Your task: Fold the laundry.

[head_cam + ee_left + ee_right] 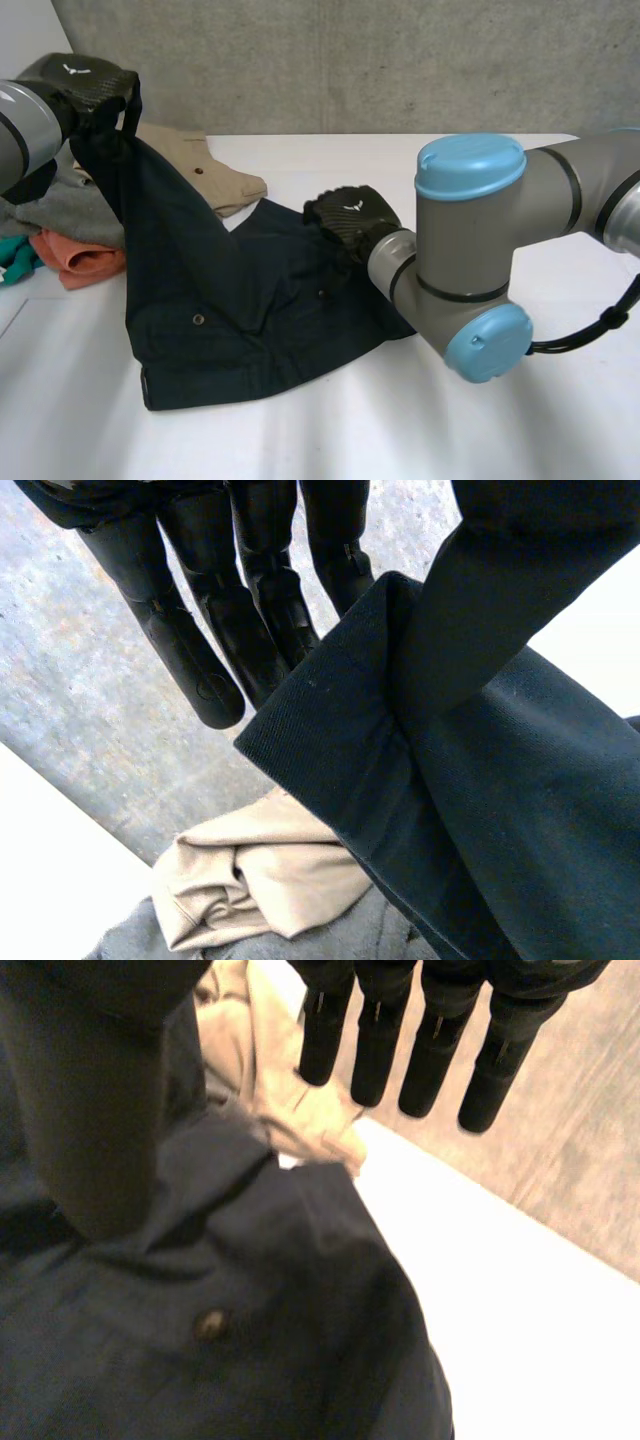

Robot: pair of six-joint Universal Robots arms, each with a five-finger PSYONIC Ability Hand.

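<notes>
My left hand (85,80) pinches a hem of the shorts (230,300) aloft at ten o'clock while my right hand (350,215), fingers released, moves above them over the bench (400,430); that shallow pinch may slip under their weight.

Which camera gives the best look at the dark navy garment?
The head view: it shows nearly all of the dark navy garment, one end lifted by the left hand, the rest spread on the table under the right hand. The left wrist view shows its pinched hem up close; the right wrist view, a buttoned patch.
</notes>
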